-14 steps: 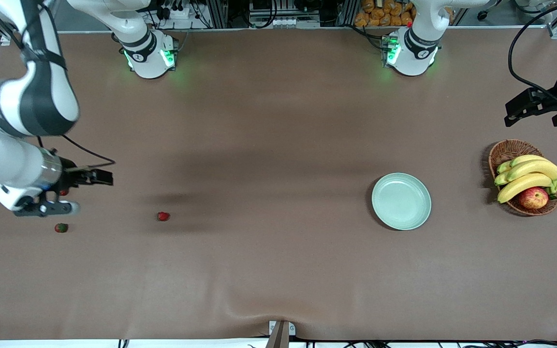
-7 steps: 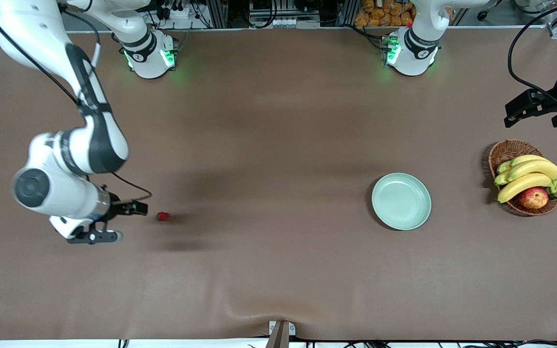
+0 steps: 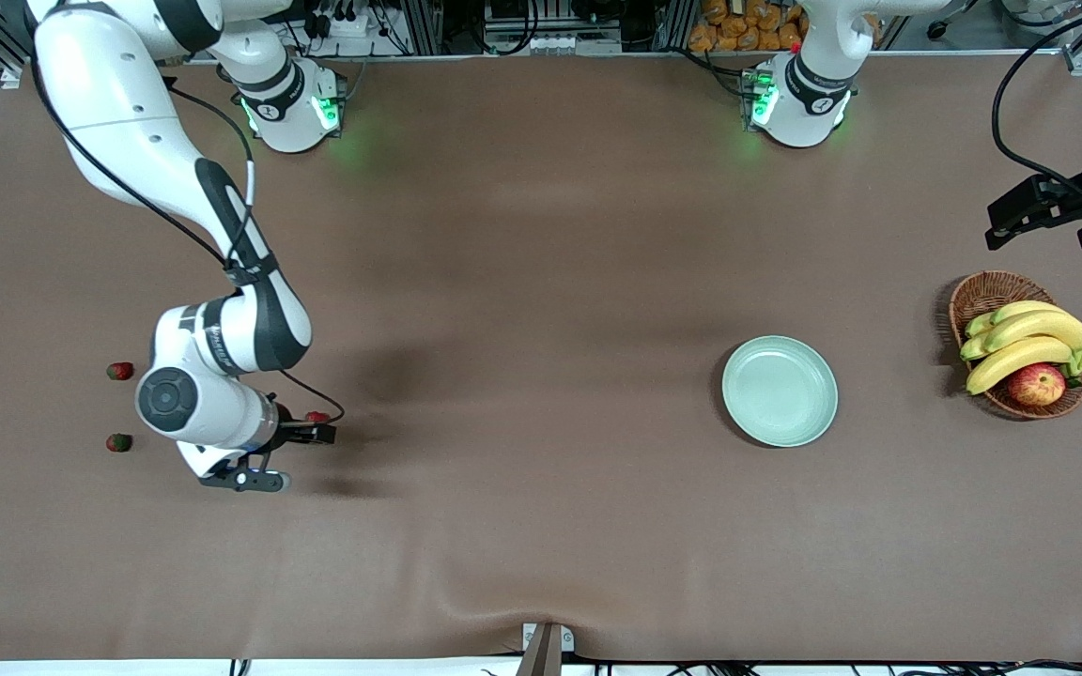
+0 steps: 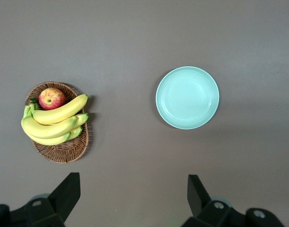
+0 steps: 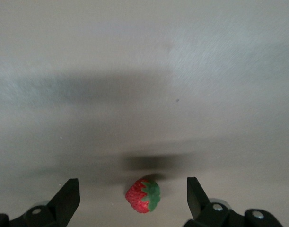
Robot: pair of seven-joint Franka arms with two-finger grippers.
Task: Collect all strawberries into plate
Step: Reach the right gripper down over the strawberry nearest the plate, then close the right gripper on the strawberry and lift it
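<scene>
Well apart from strawberry (image 5: 143,194): plate (image 3: 779,391), basket (image 3: 982,294) beside it.

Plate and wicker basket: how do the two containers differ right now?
The plate is pale mint green, smooth and shallow; the wicker basket is brown, woven and deeper. The plate holds nothing, while the basket carries bananas and an apple. The basket lies closer to the left arm's end of the table. Both are roundish and rest on the table.

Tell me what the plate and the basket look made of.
Plate: smooth, glossy pale mint, with faint concentric rings; probably glazed ceramic or hard plastic, can't tell which. Basket: brown woven strands with an open weave, matte; looks like wicker.
</scene>
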